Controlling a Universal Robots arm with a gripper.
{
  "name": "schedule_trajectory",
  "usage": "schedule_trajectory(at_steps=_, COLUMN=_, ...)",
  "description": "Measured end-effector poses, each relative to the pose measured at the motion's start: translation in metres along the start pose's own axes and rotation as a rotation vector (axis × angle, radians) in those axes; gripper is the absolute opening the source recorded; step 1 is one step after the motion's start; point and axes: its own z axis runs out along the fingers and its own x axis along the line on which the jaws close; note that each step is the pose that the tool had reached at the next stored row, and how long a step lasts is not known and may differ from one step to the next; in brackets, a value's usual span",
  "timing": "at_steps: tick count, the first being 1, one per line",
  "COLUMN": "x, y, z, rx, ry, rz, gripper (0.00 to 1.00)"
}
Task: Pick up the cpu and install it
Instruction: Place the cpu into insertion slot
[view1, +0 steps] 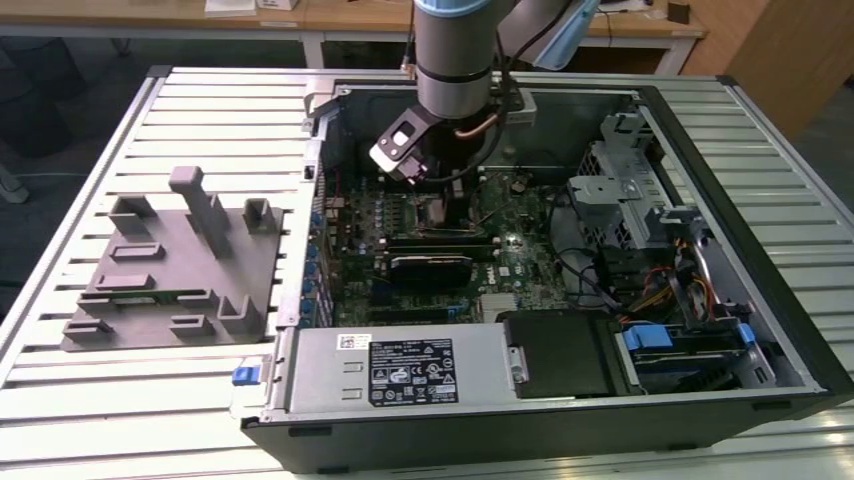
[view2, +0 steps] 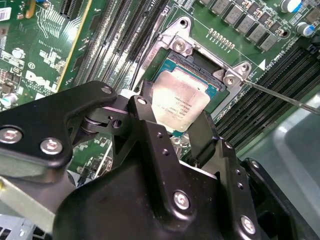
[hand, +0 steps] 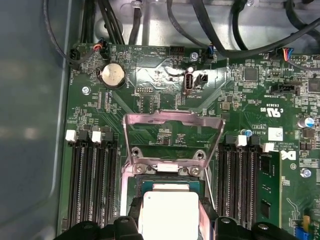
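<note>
1. At the exterior view's left, a grey plastic holder (view1: 167, 265) rests on the slatted metal surface (view1: 80, 400), just beside the open computer case (view1: 747, 400).
2. Inside the case a green motherboard (view1: 514, 225) lies flat. A silver box with a black label (view1: 400, 370) sits below it in the exterior view.
3. The arm (view1: 454, 60) hangs down from above into the middle of the case, over the motherboard.
4. In both wrist views the hand (view2: 172, 116) (hand: 170, 220) is clamped on the cpu (view2: 179, 100) (hand: 170, 207). Its black fingers (view2: 202, 137) press against two opposite edges of the chip.
5. The cpu faces silvery side up, directly over the socket (view2: 202, 60). The metal load plate (hand: 172, 120) stands raised behind it in the first wrist view. I cannot tell whether the chip touches the socket or sits just above it.
6. In the first wrist view, black memory slots (hand: 92, 180) flank the socket on both sides, and a coin battery (hand: 112, 75) lies further off on the board. In the second wrist view, a thin metal lever (view2: 285, 99) sticks out from the socket's corner.
7. At the exterior view's right are a metal drive cage (view1: 627, 190), a bundle of cables (view1: 654, 290) and a blue tab (view1: 654, 335).
</note>
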Motion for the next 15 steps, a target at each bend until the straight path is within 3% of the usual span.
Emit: schedule_trajectory(at_steps=15, x=0.0020, y=-0.0005, z=0.0064, rx=0.0005, ry=-0.0011, rz=0.007, gripper=0.53)
